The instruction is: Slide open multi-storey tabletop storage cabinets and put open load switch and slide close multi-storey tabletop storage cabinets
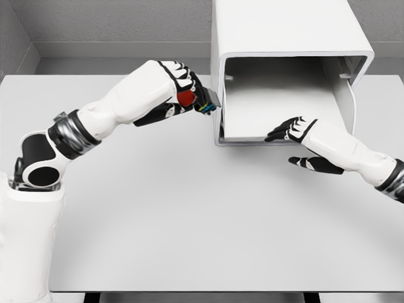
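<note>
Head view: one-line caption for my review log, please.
Left hand carries the red-knobbed load switch to the open white cabinet, while the right hand rests at its drawer edge.

Head camera looks steeply down, close above the table (189, 240).

A broad, pale grey desk (189, 240) fills most of what I see before me, its surface smooth and evenly lit, with only soft shadows on it. Its front edge runs straight along the bottom, dark beneath. Behind the desk stands a grey wall (113, 22), faintly textured, with a lighter ledge (120, 49) along its base. On my left a second wall (14, 38) meets it in a corner.
</note>
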Action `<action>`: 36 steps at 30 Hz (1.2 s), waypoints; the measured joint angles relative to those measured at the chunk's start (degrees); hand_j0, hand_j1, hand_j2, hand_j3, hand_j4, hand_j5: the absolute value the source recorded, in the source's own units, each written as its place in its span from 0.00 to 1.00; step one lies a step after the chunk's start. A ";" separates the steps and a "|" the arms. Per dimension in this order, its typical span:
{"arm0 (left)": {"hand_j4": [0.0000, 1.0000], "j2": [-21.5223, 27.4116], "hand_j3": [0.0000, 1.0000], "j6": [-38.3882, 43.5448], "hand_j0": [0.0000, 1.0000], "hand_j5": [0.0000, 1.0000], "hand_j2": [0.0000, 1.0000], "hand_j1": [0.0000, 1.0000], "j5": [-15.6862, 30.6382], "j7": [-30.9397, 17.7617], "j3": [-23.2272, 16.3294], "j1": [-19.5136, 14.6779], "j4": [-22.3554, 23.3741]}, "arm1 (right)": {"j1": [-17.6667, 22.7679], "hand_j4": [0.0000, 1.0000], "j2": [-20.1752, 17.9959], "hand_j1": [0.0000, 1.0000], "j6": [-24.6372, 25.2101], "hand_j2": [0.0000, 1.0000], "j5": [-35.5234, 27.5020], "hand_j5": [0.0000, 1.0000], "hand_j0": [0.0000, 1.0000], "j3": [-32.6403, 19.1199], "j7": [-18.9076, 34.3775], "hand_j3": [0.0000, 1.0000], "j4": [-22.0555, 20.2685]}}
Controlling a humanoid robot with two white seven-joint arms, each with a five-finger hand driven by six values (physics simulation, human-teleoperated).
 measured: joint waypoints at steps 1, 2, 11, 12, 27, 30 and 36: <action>0.39 -0.14 0.39 -0.01 0.39 0.39 0.39 0.39 -0.03 0.00 -0.08 0.00 0.00 | 1.58 0.76 -0.17 0.76 -0.01 0.76 -0.06 0.76 0.76 -0.58 -0.02 0.76 -0.31; 0.39 -0.26 0.39 -0.01 0.39 0.39 0.39 0.39 -0.02 0.01 -0.14 0.00 0.01 | 1.93 0.77 -0.26 0.77 -0.18 0.77 0.87 0.77 0.77 -1.31 0.18 0.77 -0.62; 0.40 -2.54 0.40 0.00 0.40 0.40 0.40 0.40 -0.87 0.00 -0.39 -0.35 0.01 | 2.81 0.76 -2.06 0.76 -0.14 0.76 -1.88 0.76 0.76 -7.30 0.15 0.76 -2.02; 0.39 -2.96 0.39 0.00 0.39 0.39 0.39 0.39 -1.33 0.00 -0.41 -0.35 0.01 | 2.90 0.74 -2.25 0.74 -0.14 0.74 -2.13 0.74 0.74 -7.74 0.16 0.74 -2.05; 0.39 -7.53 0.39 0.01 0.39 0.39 0.39 0.39 -4.87 -0.01 -3.97 -1.32 0.40 | 5.80 0.37 -4.46 0.37 -0.15 0.37 -3.81 0.37 0.37 -15.84 0.49 0.37 -0.64; 0.39 -7.68 0.39 0.01 0.39 0.39 0.39 0.39 -5.92 -0.01 -4.46 -1.67 0.65 | 5.80 0.34 -4.62 0.34 -0.15 0.34 -4.42 0.34 0.34 -16.85 0.47 0.34 0.34; 0.39 -7.76 0.39 0.00 0.39 0.39 0.39 0.39 -7.24 -0.01 -5.85 -1.76 1.31 | 5.45 0.32 -5.08 0.32 -0.15 0.32 -5.46 0.32 0.32 -18.70 0.50 0.32 5.13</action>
